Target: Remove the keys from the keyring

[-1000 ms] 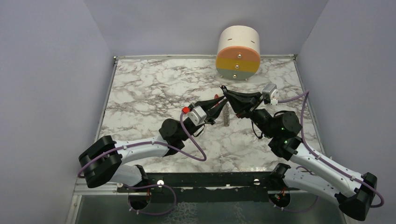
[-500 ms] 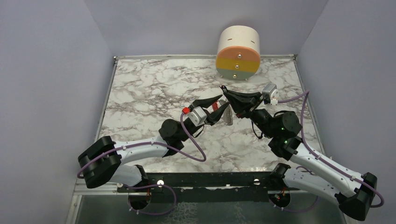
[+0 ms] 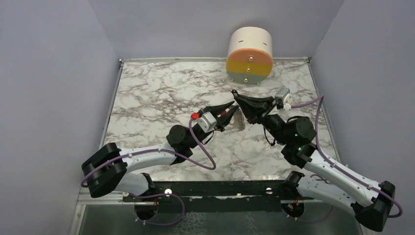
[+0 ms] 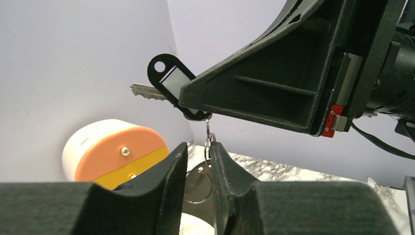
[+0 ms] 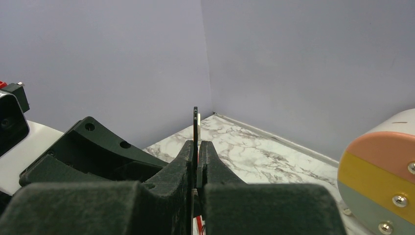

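Note:
My right gripper (image 3: pixel 238 99) is shut on a flat black key tag (image 4: pixel 169 81) with an oval hole, held above the table; it shows edge-on between the right fingers (image 5: pixel 195 122). A silver key blade (image 4: pixel 146 91) sticks out behind the tag. Small linked rings (image 4: pixel 209 133) hang from the tag down to the keyring (image 4: pixel 198 188), a thin silvery split ring. It hangs between the fingers of my left gripper (image 4: pixel 198 149), which is narrowly open, and touches the right finger. A silvery jagged strip (image 3: pixel 240 120) dangles below. A bit of red (image 5: pixel 199 227) shows under the right fingers.
A round white drawer unit (image 3: pixel 249 55) with orange, yellow and grey-green fronts stands at the back of the marble table (image 3: pixel 156 93). Lavender walls close in three sides. The two arms meet at mid-table, right of centre.
The left gripper's fingers spread wide half a second ago and have since narrowed around the hanging ring. The silvery strip has swung slightly to the right. The right gripper has held still.

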Robot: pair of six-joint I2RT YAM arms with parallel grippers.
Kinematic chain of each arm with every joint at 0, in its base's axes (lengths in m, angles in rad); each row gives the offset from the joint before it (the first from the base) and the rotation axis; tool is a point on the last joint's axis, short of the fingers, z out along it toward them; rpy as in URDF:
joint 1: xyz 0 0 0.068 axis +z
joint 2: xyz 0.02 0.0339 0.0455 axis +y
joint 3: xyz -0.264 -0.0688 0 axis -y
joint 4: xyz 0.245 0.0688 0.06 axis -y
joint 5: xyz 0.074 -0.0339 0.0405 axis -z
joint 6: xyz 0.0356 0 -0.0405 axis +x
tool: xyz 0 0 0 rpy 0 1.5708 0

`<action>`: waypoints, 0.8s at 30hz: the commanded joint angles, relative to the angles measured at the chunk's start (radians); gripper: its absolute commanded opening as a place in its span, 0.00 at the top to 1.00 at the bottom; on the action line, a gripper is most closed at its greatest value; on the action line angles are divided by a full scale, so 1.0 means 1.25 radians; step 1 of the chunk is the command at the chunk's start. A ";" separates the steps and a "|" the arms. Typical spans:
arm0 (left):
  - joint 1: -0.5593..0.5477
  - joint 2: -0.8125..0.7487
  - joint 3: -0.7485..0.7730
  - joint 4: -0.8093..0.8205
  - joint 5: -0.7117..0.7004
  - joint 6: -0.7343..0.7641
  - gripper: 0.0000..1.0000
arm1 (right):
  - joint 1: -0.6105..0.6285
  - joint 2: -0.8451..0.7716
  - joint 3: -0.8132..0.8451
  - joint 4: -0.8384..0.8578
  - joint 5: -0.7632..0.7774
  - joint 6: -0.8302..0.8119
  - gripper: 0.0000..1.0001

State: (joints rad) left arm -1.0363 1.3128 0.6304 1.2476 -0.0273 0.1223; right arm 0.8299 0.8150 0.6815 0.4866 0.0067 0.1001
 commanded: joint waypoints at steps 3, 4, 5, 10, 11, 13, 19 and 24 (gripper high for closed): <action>-0.004 0.005 0.013 0.015 0.022 0.003 0.79 | 0.000 -0.009 0.028 0.016 -0.014 0.001 0.99; -0.004 0.008 0.015 0.014 0.030 0.003 0.80 | 0.000 -0.010 0.029 0.015 -0.014 0.001 0.99; -0.004 0.011 0.018 0.013 0.035 0.004 0.83 | 0.000 -0.010 0.030 0.015 -0.015 0.001 0.99; -0.004 0.011 0.026 0.001 0.058 0.012 0.99 | 0.000 -0.008 0.029 0.013 -0.014 0.000 0.99; -0.004 0.011 0.027 0.001 0.064 0.013 1.00 | 0.000 -0.008 0.029 0.012 -0.014 0.000 0.99; -0.004 0.011 0.031 0.001 0.075 0.015 1.00 | 0.000 -0.006 0.029 0.010 -0.014 0.001 0.99; -0.004 0.016 0.041 0.009 0.126 0.025 1.00 | 0.000 -0.011 0.028 0.005 -0.013 0.002 0.99; -0.004 0.011 0.043 -0.011 0.115 0.034 1.00 | 0.000 -0.018 0.029 0.000 -0.010 -0.001 0.99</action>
State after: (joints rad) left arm -1.0363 1.3281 0.6525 1.2377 0.0883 0.1490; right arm 0.8299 0.8139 0.6827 0.4786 0.0067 0.1001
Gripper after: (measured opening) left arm 0.016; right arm 0.030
